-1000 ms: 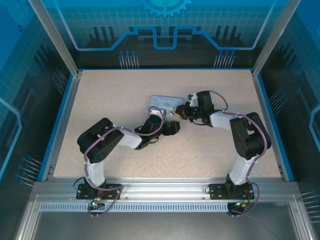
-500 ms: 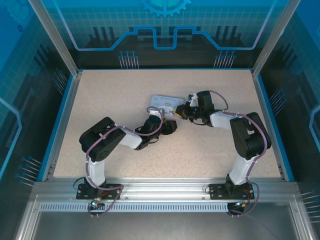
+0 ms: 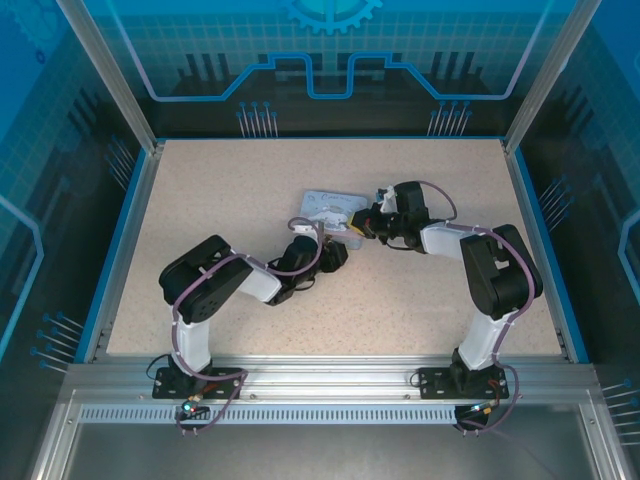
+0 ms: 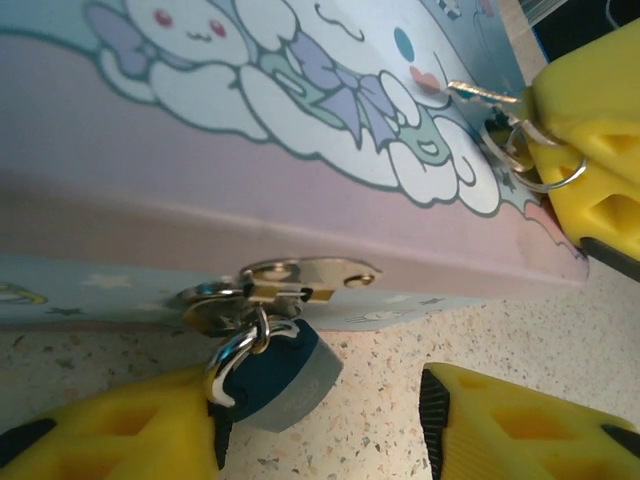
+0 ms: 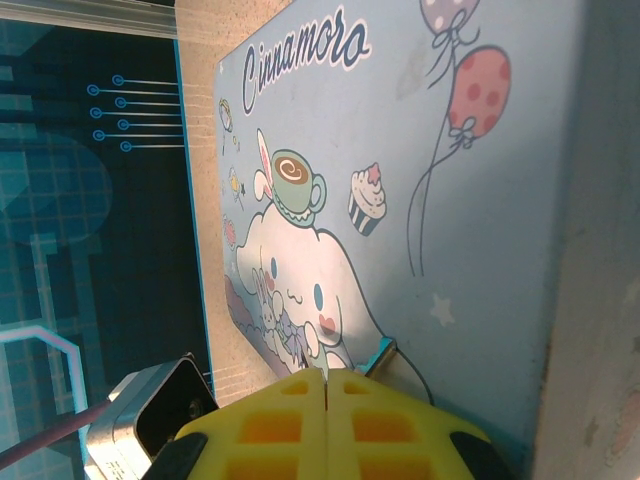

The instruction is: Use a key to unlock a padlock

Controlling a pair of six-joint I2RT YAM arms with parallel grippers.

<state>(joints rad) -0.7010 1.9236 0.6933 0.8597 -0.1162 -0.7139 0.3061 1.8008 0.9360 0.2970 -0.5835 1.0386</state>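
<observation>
From the left wrist, can make out the padlock hanging off the hasp of the tin, between the parted fingers of the left pincer. Shows too the right pincer clamped shut on the key over the tin, ring dangling. From above, too small to tell padlock or key, with both pincers crowding the tin.

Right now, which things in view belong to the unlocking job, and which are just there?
Job:
padlock, hanging from the hasp
key, pinched in the right gripper
left gripper, open by the padlock

Just there:
cartoon tin that carries the hasp
table
</observation>
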